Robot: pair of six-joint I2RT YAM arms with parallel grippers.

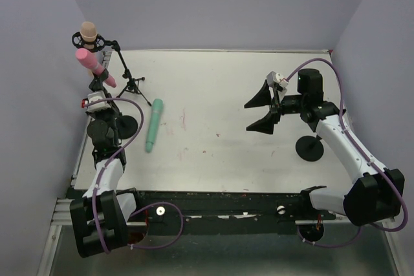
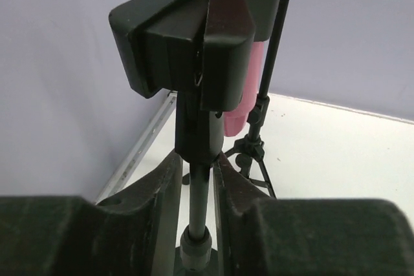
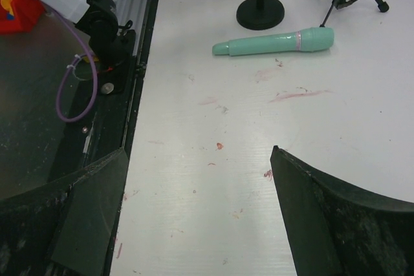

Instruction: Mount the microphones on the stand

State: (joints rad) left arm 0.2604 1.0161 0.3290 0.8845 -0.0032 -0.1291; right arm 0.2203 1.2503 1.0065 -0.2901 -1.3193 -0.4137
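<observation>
The pink microphone (image 1: 94, 66) sits in the black clip (image 2: 187, 37) of a round-base stand (image 1: 127, 124) at the far left; it also shows in the left wrist view (image 2: 242, 88). My left gripper (image 1: 100, 103) (image 2: 196, 163) is slightly open around that stand's pole (image 2: 198, 192), just below the clip. The peach-beige microphone (image 1: 88, 33) is held on the tripod stand (image 1: 132, 84) behind. The teal-green microphone (image 1: 154, 125) (image 3: 275, 42) lies flat on the table. My right gripper (image 1: 248, 117) (image 3: 198, 153) is wide open and empty, to the teal microphone's right.
A second round-base stand (image 1: 310, 148) with no microphone in it stands at the right, beside my right arm. The tripod's legs (image 2: 253, 154) spread on the table next to the far-left pole. The left wall and the table's rail (image 2: 139, 150) are close to my left gripper.
</observation>
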